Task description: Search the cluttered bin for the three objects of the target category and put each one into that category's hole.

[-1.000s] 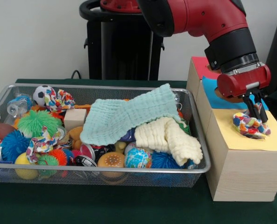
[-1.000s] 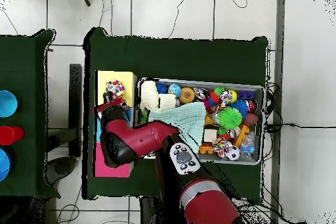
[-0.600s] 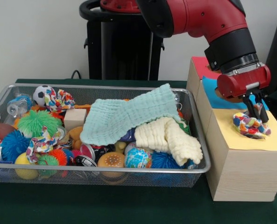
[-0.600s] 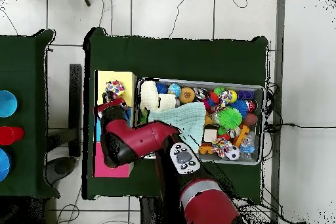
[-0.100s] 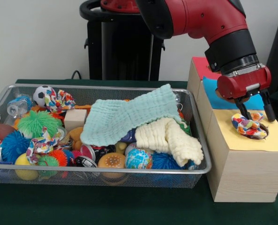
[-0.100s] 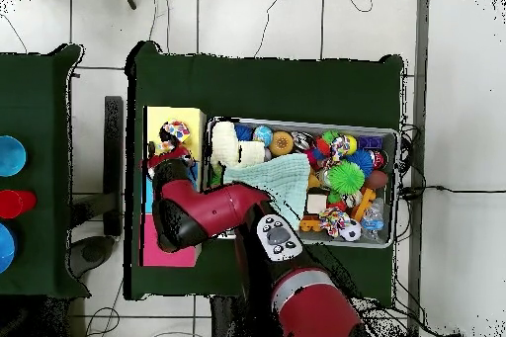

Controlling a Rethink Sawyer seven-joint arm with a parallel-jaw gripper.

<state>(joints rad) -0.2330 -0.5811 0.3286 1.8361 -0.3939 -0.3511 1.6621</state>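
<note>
Multicoloured fabric, a knotted scrunchie-like toy [image 5: 249, 127], lay in the dark hole of the yellow panel [image 5: 242, 138] on top of the wooden box [image 5: 244, 176], partly sunk into the opening. The gripper [image 5: 255, 109] hung directly over it with its two black fingers [image 5: 269, 111] spread wide, one at either side of the toy and not closed on it. The red and black arm [image 5: 209, 23] came down from above to that point. The box top also carried a blue panel [image 5: 214, 96] and a red panel [image 5: 202, 65] farther back. Just beside the box stood the wire mesh bin [image 5: 101, 176] on the dark green table cover [image 5: 129, 206]. Draped across the bin's contents were a mint-green cloth [image 5: 129, 117] and, partly beneath it, a cream cloth [image 5: 169, 138]. Two more items of the same patterned fabric remained in the bin: one at the back by the small football [image 5: 41, 93], marked here as the rear patterned toy [image 5: 59, 101], and one nearer the front, the front patterned toy [image 5: 39, 143], beside a green spiky ball [image 5: 35, 123]. A blue spiky ball [image 5: 12, 145], a wooden block [image 5: 75, 118] and a globe-printed ball [image 5: 139, 158] were also noted in the bin.
</note>
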